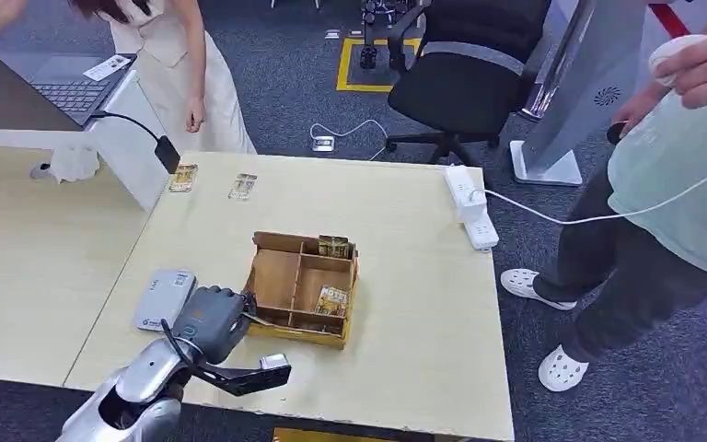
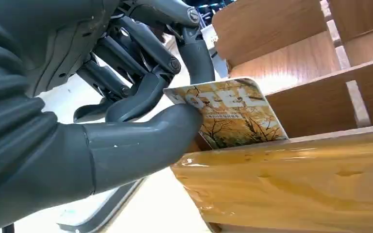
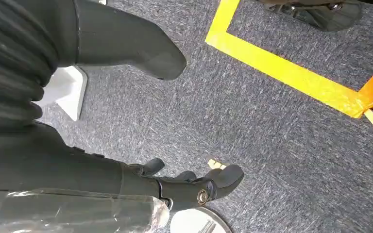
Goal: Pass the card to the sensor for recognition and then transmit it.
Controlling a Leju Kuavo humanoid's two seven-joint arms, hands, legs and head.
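Observation:
My left hand (image 1: 210,322) is at the near left corner of the wooden divided box (image 1: 274,276). It pinches a yellow hotel card (image 2: 233,114) between thumb and finger, just above the box wall (image 2: 296,179). In the head view that card (image 1: 256,319) shows only as a thin edge at my fingertips. The grey sensor pad (image 1: 165,298) lies flat on the table just left of the hand. Two more cards (image 1: 333,246) (image 1: 331,300) sit in the box's compartments. My right hand (image 3: 92,174) hangs over the carpet, fingers apart and holding nothing.
Two loose cards (image 1: 183,177) (image 1: 243,187) lie near the table's far edge. A white power strip (image 1: 470,204) sits at the far right of the table. One person (image 1: 184,83) stands beyond the table by a laptop (image 1: 74,92), another (image 1: 663,203) at the right.

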